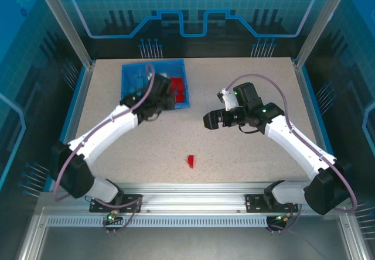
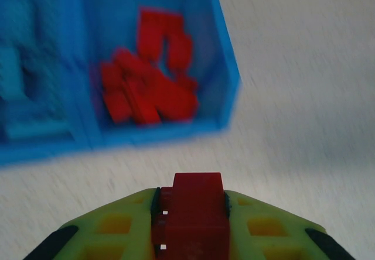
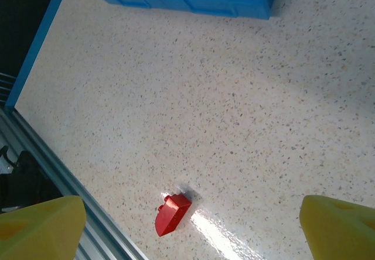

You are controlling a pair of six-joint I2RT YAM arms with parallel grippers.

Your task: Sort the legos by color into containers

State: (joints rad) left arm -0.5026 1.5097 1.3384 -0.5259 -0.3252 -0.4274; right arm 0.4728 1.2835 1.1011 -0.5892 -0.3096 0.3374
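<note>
Legos (image 1: 179,90) lie sorted in the blue tray (image 1: 153,65) at the upper left of the top view. In the left wrist view a red heap (image 2: 149,93) sits in its right compartment and blurred light blue bricks (image 2: 23,90) in the left one. At that view's bottom centre the left gripper (image 2: 190,204) is clamped on a held red brick (image 2: 196,190), below the tray's near wall. A loose red brick (image 3: 172,214) lies on the table (image 1: 246,154), low in the middle of the top view. The right gripper (image 1: 211,120) hovers right of centre, jaws spread wide, holding nothing
</note>
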